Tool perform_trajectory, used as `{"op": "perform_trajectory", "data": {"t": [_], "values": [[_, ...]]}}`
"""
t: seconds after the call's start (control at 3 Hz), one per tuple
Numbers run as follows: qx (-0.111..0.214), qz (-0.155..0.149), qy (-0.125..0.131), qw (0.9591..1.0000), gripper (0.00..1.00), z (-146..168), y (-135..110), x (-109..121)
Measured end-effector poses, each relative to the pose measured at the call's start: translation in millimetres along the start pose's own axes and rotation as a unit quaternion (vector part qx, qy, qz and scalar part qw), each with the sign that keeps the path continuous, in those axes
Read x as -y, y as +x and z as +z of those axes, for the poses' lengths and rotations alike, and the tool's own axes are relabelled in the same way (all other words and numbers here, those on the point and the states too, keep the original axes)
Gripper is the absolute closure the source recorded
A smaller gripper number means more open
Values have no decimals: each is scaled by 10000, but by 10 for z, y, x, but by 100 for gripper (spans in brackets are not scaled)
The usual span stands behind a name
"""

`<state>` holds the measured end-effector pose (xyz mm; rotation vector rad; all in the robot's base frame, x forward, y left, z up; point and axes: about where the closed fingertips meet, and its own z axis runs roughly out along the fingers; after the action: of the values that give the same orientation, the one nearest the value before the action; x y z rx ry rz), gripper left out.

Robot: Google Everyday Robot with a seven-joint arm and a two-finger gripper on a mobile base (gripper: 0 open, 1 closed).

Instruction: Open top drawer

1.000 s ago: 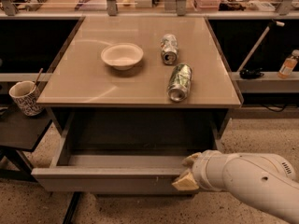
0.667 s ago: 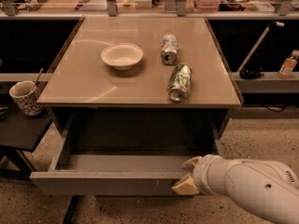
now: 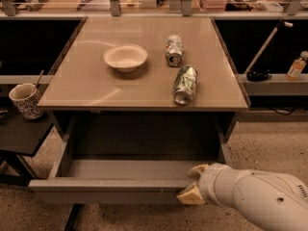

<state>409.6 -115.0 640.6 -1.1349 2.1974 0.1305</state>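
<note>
The top drawer (image 3: 106, 191) is found below the tabletop (image 3: 96, 88), extended well out past the front edge, so that its shallow grey tray is exposed. The gripper (image 3: 192, 183) is located at the right end of the drawer's front panel. One pale finger is seen over the panel's upper edge on the tray side and the other against the outer face, so the panel is clamped between them. The white arm (image 3: 255, 198) is seen entering from the lower right corner of the view.

On the tabletop, a pale bowl (image 3: 125, 57) is placed left of centre. A can (image 3: 174, 50) is laid on its side right of centre, and a second, green-marked can (image 3: 185, 84) is laid nearer the front edge. A patterned mug (image 3: 25, 100) is set on a lower surface beyond the left edge.
</note>
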Motion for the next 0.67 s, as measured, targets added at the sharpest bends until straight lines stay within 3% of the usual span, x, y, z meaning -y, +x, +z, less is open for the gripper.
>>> {"op": "perform_trajectory", "data": {"t": [0.67], "values": [[24, 50, -62, 10000, 100, -48, -25, -45]]}}
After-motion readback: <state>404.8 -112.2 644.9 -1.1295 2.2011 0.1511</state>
